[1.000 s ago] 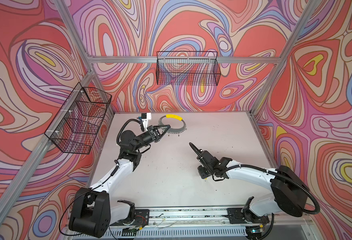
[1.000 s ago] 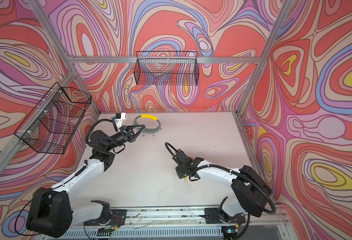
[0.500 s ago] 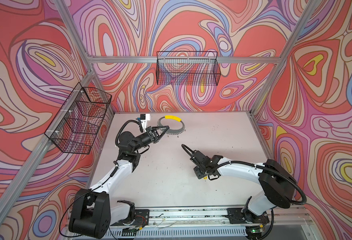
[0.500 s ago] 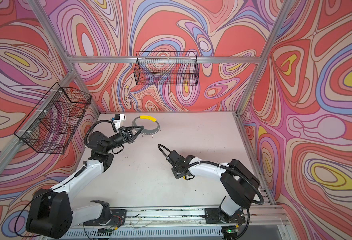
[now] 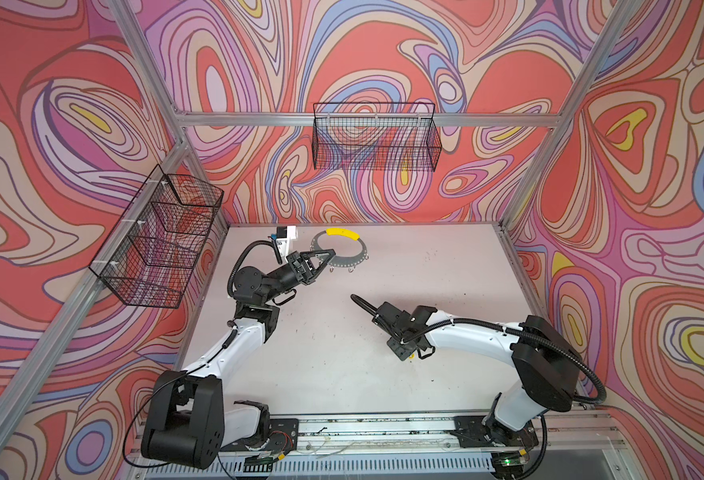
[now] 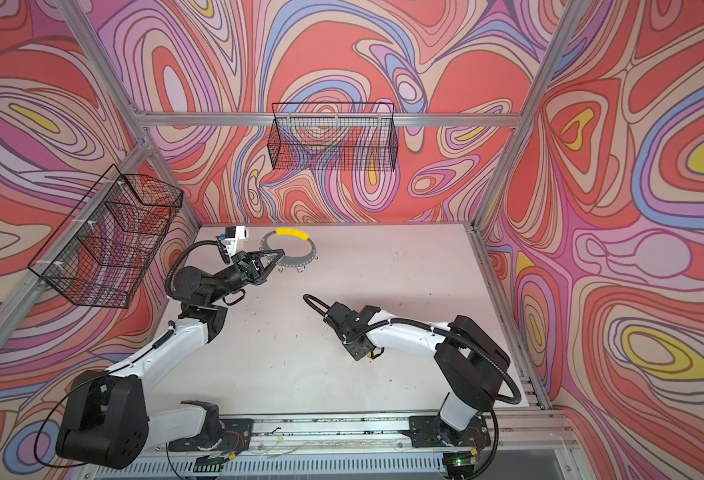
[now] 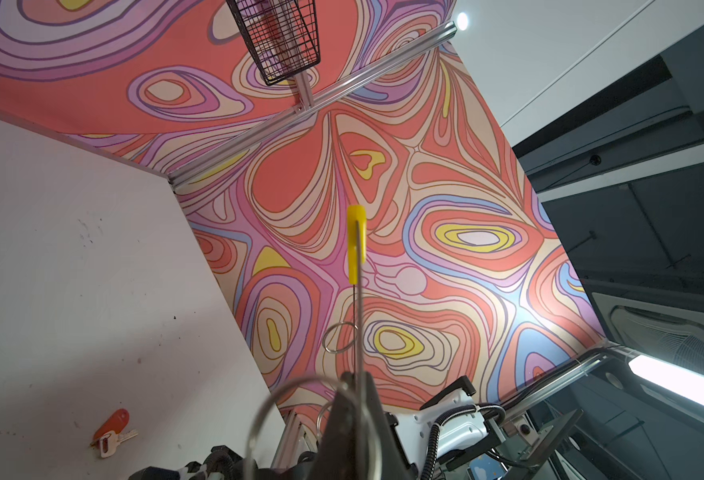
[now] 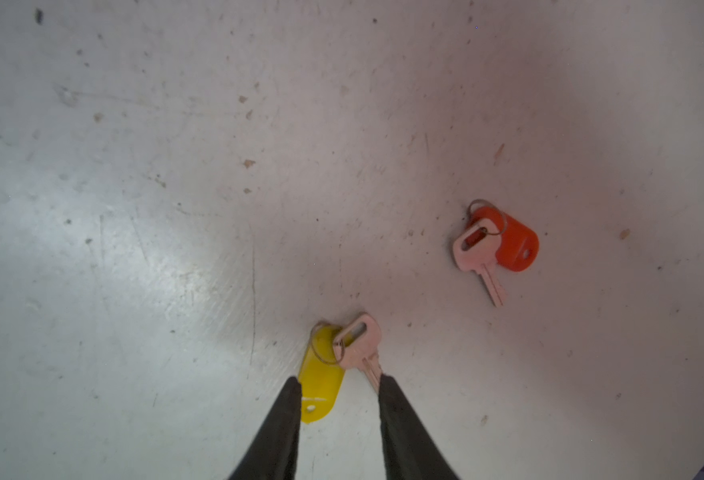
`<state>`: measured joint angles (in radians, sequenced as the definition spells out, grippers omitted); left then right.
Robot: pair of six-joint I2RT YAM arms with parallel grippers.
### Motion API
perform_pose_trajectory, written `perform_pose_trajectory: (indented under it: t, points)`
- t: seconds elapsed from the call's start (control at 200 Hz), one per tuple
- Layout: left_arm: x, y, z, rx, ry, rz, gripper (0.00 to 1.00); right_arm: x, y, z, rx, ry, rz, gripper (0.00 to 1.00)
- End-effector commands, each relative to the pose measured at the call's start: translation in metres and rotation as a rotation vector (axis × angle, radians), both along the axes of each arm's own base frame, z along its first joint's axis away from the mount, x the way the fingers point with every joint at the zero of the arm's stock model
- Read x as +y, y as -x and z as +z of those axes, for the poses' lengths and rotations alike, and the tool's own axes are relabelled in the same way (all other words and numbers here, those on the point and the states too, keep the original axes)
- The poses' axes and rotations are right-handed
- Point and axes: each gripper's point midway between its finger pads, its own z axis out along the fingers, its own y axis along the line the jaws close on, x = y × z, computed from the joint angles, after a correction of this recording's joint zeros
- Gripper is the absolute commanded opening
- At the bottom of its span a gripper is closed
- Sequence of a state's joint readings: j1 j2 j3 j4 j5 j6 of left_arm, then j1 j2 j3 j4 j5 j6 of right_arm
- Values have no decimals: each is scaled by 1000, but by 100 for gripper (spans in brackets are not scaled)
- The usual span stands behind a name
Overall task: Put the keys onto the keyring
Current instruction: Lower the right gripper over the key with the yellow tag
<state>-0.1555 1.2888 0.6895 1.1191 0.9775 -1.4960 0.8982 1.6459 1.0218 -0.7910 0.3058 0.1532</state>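
**Left gripper (image 5: 328, 255) clamped on keyring (image 5: 343, 233); right gripper (image 8: 339, 384) open over yellow key**

Left holds the keyring's rim at the back of the counter (image 5: 425, 270). Right's jaws are apart, straddling the yellow-tagged key (image 8: 358, 343), which lies flat on the counter. The red-tagged key (image 8: 477, 253) lies nearby, untouched.

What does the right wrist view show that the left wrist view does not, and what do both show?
Right wrist only: the yellow key, straddled by the open right gripper. Left wrist only: the keyring, edge-on, pinched in the shut left gripper, plus a basket. Both: the red key lying on the table.
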Motion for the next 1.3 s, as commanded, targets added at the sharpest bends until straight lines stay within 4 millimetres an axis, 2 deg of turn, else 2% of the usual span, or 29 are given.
perform_pose_trajectory:
  t: [0.0,0.285,0.466,0.736,1.012,1.297]
  points:
    - [1,9,9,-55,38,-41,0,-7,1,1,7,62,59,34]
    - [0,10,11,-56,24,-57,0,-4,1,-13,16,68,102,32]
    - [-1,12,14,-63,-6,-48,0,-7,1,-18,36,68,114,26]
    - [-1,10,15,-59,6,-55,0,-11,-6,-18,49,51,101,22]
    - [-1,10,18,-63,11,-60,0,-9,0,-22,81,42,112,22]
    - [0,12,18,-62,4,-62,0,-11,-3,-4,50,34,89,22]
